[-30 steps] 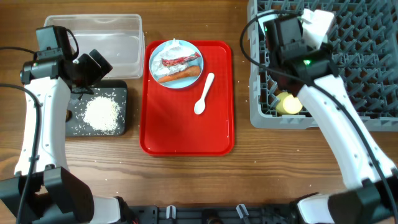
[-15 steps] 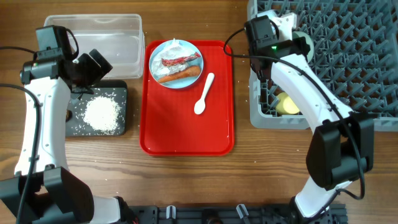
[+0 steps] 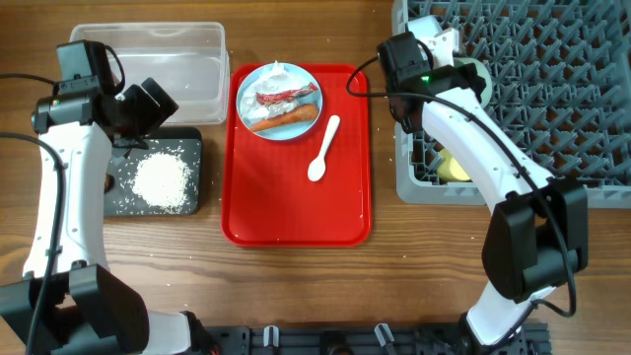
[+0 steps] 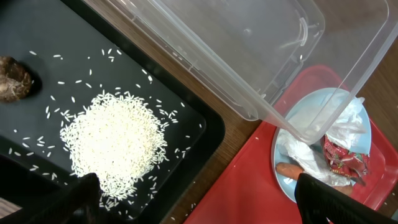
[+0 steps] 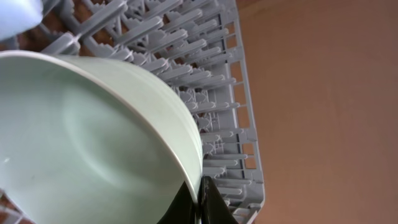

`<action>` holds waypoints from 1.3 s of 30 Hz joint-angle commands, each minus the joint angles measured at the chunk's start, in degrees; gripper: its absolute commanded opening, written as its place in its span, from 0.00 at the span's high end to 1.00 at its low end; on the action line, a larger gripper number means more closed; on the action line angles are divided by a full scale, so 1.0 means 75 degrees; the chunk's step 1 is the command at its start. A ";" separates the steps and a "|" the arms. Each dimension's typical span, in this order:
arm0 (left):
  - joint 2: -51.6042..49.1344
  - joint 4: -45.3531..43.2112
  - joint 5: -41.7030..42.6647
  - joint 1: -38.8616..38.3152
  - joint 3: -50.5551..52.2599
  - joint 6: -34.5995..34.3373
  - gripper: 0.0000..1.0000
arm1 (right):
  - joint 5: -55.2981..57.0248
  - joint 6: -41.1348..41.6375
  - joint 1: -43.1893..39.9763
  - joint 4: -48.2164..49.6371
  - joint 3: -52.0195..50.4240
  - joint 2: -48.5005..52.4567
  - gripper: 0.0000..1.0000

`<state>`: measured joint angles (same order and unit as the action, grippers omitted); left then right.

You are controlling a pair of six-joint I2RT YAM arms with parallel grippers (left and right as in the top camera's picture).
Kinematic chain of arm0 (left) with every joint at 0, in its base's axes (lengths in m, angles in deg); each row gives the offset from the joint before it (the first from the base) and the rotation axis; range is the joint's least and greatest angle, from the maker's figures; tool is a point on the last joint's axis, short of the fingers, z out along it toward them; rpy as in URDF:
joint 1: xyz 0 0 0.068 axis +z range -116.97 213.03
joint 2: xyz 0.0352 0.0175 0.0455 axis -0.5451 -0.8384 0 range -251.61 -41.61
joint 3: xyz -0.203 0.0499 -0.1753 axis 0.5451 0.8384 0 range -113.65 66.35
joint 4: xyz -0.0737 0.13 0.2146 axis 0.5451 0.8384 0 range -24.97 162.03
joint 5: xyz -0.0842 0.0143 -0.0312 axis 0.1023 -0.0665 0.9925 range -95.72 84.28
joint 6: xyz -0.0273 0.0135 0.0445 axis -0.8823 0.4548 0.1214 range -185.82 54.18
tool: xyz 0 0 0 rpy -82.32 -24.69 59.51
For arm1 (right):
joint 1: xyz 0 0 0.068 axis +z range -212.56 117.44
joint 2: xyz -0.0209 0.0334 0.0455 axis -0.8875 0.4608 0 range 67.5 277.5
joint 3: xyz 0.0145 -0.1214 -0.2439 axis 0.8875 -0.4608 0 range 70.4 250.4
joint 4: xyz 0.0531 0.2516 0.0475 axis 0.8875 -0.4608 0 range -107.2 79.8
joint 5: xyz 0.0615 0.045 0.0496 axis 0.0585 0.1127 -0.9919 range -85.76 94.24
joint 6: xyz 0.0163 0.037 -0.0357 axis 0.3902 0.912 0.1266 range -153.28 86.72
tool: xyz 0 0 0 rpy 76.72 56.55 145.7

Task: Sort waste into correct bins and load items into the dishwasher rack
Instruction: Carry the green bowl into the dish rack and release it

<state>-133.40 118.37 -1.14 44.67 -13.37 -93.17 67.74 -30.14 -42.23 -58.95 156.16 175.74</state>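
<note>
My right gripper (image 5: 200, 202) is shut on the rim of a pale bowl (image 5: 93, 137), held over the left part of the grey dishwasher rack (image 3: 552, 99). The bowl (image 3: 475, 71) barely shows overhead. A yellow cup (image 3: 455, 165) lies in the rack. The light-blue plate (image 3: 278, 87) on the red tray holds the carrot piece (image 3: 286, 119), red-and-white wrapper (image 3: 286, 95) and tissue. The white spoon (image 3: 323, 150) lies beside it. My left gripper (image 4: 199, 205) is open over the black tray (image 3: 123, 197), which holds rice (image 3: 162, 180) and a brown lump (image 4: 13, 78).
The clear tub (image 3: 148, 69) stands behind the black tray, its corner overhanging the plate in the left wrist view (image 4: 261, 56). The flat red tray (image 3: 296, 207) lies in the middle. A few rice grains are scattered on the wood beside the black tray.
My right arm has swung left with the bowl and lowered it over the rack's left part. The left arm has not moved.
</note>
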 commanded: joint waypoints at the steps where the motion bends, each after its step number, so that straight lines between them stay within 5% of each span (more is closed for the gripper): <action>1: 0.0137 0.0006 0.0070 0.0029 -0.0122 -0.0076 0.00 | -0.1346 0.0009 0.0341 -0.0277 -0.0050 0.0140 0.95; 6: 0.0137 0.0006 0.0070 0.0029 -0.0122 -0.0076 0.00 | -0.1877 -0.0023 0.0807 -0.0460 -0.0050 0.0140 0.71; 11: 0.0137 0.0006 0.0070 0.0029 -0.0122 -0.0076 0.00 | -0.2229 -0.0026 0.1061 -0.0653 -0.0050 0.0140 0.36; 15: 0.0137 0.0006 0.0070 0.0029 -0.0122 -0.0076 0.00 | -0.2678 -0.0020 0.1067 -0.0647 -0.0047 0.0140 0.29; 21: 0.0137 0.0006 0.0070 0.0029 -0.0122 -0.0076 0.00 | -0.2809 -0.0026 0.1064 -0.0187 0.0545 -0.0259 0.02; 29: 0.0137 0.0055 0.0603 0.0029 -0.0122 0.0335 0.00 | -0.8909 -0.0423 0.1064 0.0187 0.1536 -0.1215 0.00; 36: 0.0195 -0.0189 0.3477 0.0003 -0.0184 0.2416 0.00 | -0.9416 -0.0213 0.0924 0.0391 0.1536 -0.1244 0.01; 39: 0.0195 -0.0210 0.3246 -0.0399 -0.0632 0.2425 0.01 | -0.9754 0.0248 0.0277 0.0446 0.1536 -0.1521 0.00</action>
<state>-133.40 117.06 19.99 44.19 -14.03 -78.75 -1.59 -31.15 -36.02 -55.95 166.95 166.80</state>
